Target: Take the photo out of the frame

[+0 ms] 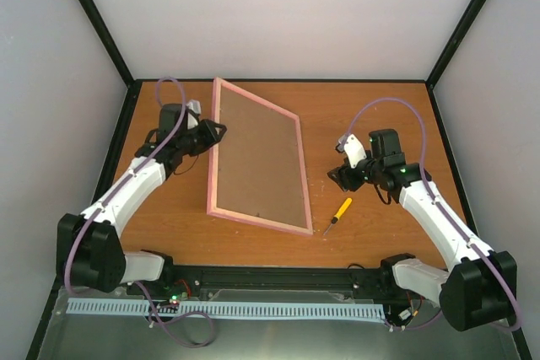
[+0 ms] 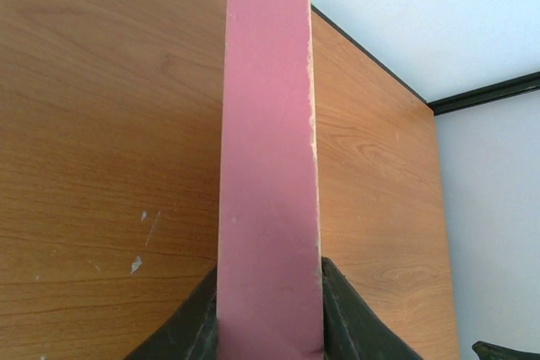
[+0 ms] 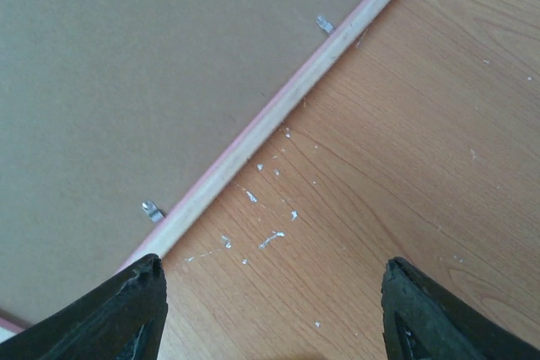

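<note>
Left pincer [image 1: 218, 132] clamps the frame's [image 1: 257, 158] left edge, arm stretched far; right pincer [image 3: 270, 292] hovers open, right of it.

Wooden table [image 1: 380, 107] bears the frame [image 1: 257, 158] and a screwdriver [image 1: 339, 212].
</note>
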